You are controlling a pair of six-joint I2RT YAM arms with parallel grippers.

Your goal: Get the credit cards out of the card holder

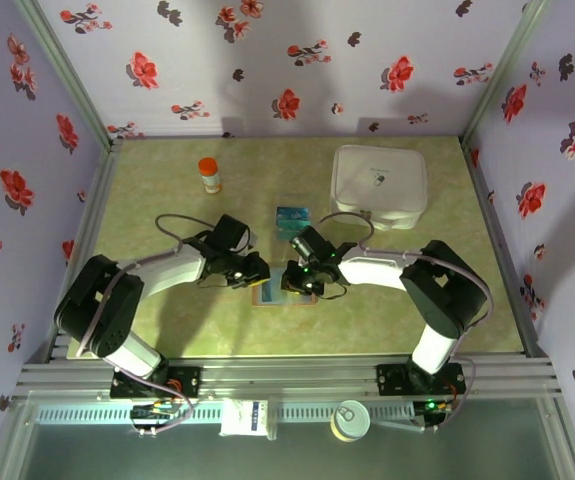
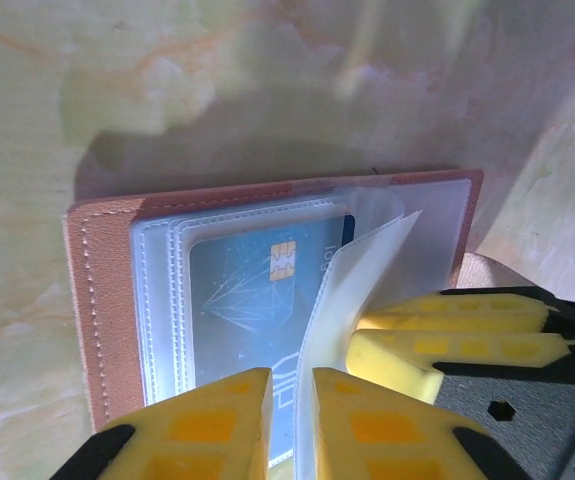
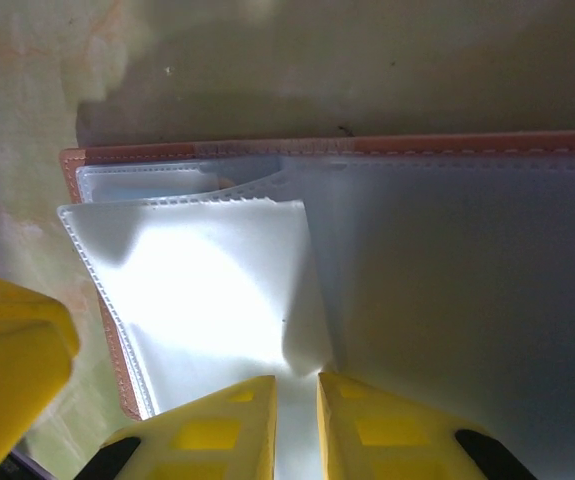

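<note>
Card holder (image 2: pixel 107 300) lies open and flat on the table (image 2: pixel 267 90). The right gripper (image 3: pixel 295 385), at its right side, pinches a clear sleeve (image 2: pixel 367 270) up off the page. The left gripper (image 2: pixel 292 378) is at its left side, jaws a slit apart over the teal credit card (image 2: pixel 247 290); gripping or not, I cannot tell. Best play here: hold that flap high, clamp only the card's edge, draw it straight out.

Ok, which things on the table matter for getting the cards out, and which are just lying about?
For the job:
card holder, lying open
teal card tucked inside it
loose cards already out, farther back on the table

Lying about:
orange-capped bottle
white lidded container
</note>
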